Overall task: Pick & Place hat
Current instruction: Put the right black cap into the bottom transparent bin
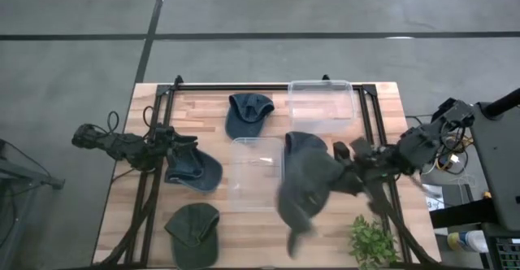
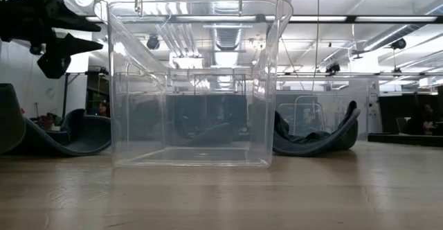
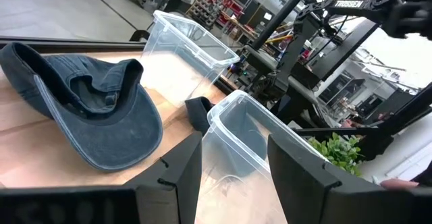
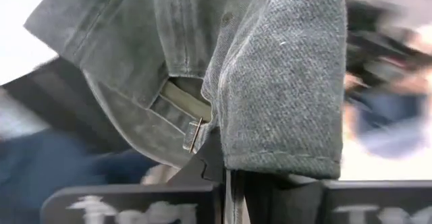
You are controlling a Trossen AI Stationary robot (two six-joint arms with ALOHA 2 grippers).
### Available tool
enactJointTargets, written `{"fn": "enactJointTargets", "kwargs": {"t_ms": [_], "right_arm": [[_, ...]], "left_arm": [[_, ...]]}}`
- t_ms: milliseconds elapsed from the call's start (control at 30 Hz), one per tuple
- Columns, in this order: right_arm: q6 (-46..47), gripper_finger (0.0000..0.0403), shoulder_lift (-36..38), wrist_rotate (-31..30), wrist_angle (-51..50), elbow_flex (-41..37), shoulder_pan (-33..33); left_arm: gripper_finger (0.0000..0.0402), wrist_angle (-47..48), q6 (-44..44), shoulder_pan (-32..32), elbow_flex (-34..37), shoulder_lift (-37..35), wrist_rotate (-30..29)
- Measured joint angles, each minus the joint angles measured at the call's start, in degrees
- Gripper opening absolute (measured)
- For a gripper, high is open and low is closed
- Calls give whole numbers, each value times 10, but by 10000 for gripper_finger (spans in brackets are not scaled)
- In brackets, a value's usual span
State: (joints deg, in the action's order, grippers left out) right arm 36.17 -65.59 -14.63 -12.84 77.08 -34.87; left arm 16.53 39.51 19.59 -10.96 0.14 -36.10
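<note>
A dark grey-green cap [image 1: 305, 185] is in my right gripper [image 1: 345, 174], which is shut on it beside the right wall of the clear bin [image 1: 258, 172]. In the right wrist view the cap [image 4: 270, 69] fills the picture. My left gripper [image 1: 172, 152] is open and hovers at the left edge of a blue cap [image 1: 197, 169] that lies on the table; the left wrist view shows another blue cap beyond the fingers [image 3: 179, 177]. In the low view the bin [image 2: 194, 77] stands centre, with my left gripper [image 2: 52, 39] above and to its left. My right gripper pinches the cap between its two fingers at the back edge of the crown, next to the adjuster strap and buckle [image 4: 192, 135]. Folded cloth, more than one layer, runs down between the fingers. It comes from the table's right side, and the cap extends leftward over the bin's right rim [image 1: 283, 172].
A second blue cap [image 1: 248, 114] lies toward the far edge and a green cap [image 1: 193, 233] near the front left. Another clear bin [image 1: 321, 99] stands far right of centre. A small plant [image 1: 374, 241] sits at the near right corner. Black frame rails [image 1: 370, 111] cross the tabletop.
</note>
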Motion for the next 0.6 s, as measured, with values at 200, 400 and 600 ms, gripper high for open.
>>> {"fn": "enactJointTargets", "kwargs": {"t_ms": [200, 400, 600], "right_arm": [[-125, 18, 6, 159, 87, -2, 0], [-244, 18, 2, 307, 169, -2, 0], [-336, 18, 1, 339, 163, -2, -1]], "left_arm": [[162, 0, 0, 0, 0, 0, 0], [162, 0, 0, 0, 0, 0, 0], [162, 0, 0, 0, 0, 0, 0]]}}
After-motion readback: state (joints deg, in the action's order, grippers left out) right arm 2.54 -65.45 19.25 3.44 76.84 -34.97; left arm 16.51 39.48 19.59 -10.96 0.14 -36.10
